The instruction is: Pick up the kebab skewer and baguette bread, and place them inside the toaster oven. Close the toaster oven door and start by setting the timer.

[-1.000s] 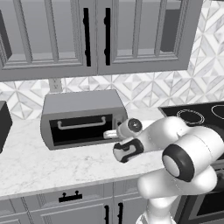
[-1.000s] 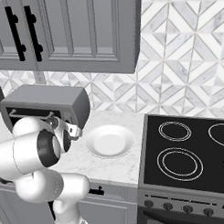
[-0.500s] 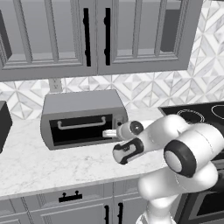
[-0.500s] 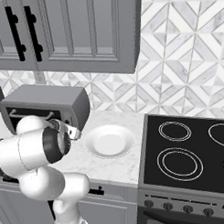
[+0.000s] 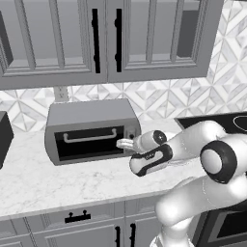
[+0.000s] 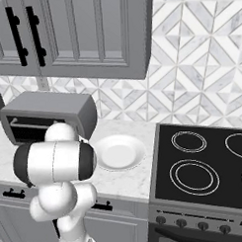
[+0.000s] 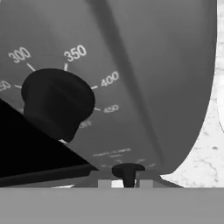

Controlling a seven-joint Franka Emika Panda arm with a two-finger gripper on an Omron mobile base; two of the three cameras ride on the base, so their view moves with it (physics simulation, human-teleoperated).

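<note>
The grey toaster oven (image 5: 91, 113) stands on the counter against the backsplash. Its dark glass door (image 5: 91, 147) is closed, with the silver bar handle (image 5: 89, 137) across the top. My gripper (image 5: 122, 143) is at the oven's right side panel. In the hand view a big dark knob (image 7: 57, 103) sits under temperature marks. Below it, my gripper (image 7: 126, 183) is shut on a small dark knob (image 7: 127, 169). In the right base view my arm covers part of the toaster oven (image 6: 53, 106). The kebab skewer and baguette bread are out of view.
An empty white plate (image 6: 116, 153) lies on the counter right of the oven. A black stove top (image 6: 203, 164) is further right. A black box appliance (image 5: 4, 137) stands at the far left. Grey wall cabinets (image 5: 106, 38) hang above.
The gripper has stayed at the oven's right panel. The arm's elbow has swung closer to the right base camera. The oven door has not moved.
</note>
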